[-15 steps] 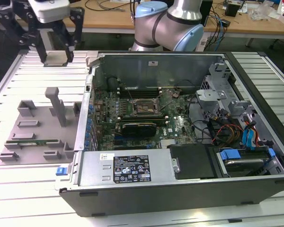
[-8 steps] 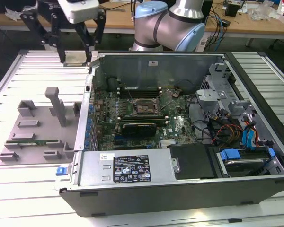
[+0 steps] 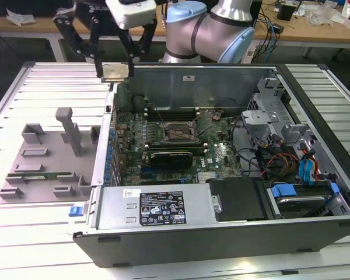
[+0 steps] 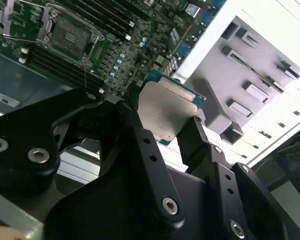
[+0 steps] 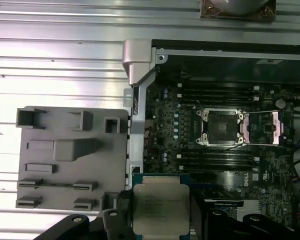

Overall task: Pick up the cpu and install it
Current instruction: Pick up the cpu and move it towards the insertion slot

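At the exterior view's left, a grey holder plate [image 3: 44, 160] lies on the slatted tabletop [image 3: 52, 87]. In that frame's upper left, the jaws are clamped on 2 opposite edges of the cpu [image 3: 115, 72], holding it in the air over the left wall of the open computer case [image 3: 221, 233]. Further right, at the frame's centre, the motherboard's socket [image 3: 178, 133] sits well apart from the cpu.

Gripper holds the cpu over the far corner of the open computer case.
In the exterior view the gripper [image 3: 115, 69] is clamped on the cpu [image 3: 115, 73] from two sides, and the chip lies flat, above the rim of the computer case [image 3: 221, 242]. From the cpu, the open socket [image 3: 178, 133] on the motherboard [image 3: 219, 157] is at about 4 o'clock, well apart. The grey holder plate [image 3: 46, 160] is at about 7 o'clock.
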Tool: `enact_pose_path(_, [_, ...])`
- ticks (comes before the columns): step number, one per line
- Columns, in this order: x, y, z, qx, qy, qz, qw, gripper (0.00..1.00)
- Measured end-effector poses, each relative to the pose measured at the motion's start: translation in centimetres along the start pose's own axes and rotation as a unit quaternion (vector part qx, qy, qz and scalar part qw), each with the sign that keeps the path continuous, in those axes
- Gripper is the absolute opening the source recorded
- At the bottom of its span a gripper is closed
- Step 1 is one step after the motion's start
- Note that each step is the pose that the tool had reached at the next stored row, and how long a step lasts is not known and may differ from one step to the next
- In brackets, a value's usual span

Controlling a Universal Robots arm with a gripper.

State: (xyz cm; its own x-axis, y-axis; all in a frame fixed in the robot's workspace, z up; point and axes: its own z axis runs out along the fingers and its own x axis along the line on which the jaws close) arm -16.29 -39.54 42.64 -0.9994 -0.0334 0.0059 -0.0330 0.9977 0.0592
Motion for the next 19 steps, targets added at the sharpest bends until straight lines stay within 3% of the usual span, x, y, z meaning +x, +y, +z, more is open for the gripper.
enact_pose_path(5, [-1.96,-0.06,0.01,0.0,0.0001,0.0,1.0,0.55])
enact_pose_path(7, [-3.31,-0.11,0.08,0.0,0.0003,0.0,1.0,0.55])
enact_pose_path(10, [-4.38,-0.16,0.21,0.0,0.0007,0.0,1.0,0.55])
enact_pose_path(12, [-4.86,-0.19,0.4,0.0,0.0008,0.0,1.0,0.55])
enact_pose_path(16, [-4.97,-0.19,0.55,-0.0001,0.0008,0.0,1.0,0.55])
enact_pose_path(19, [-5.14,-0.24,1.21,0.0,0.0008,0.0,1.0,0.55])
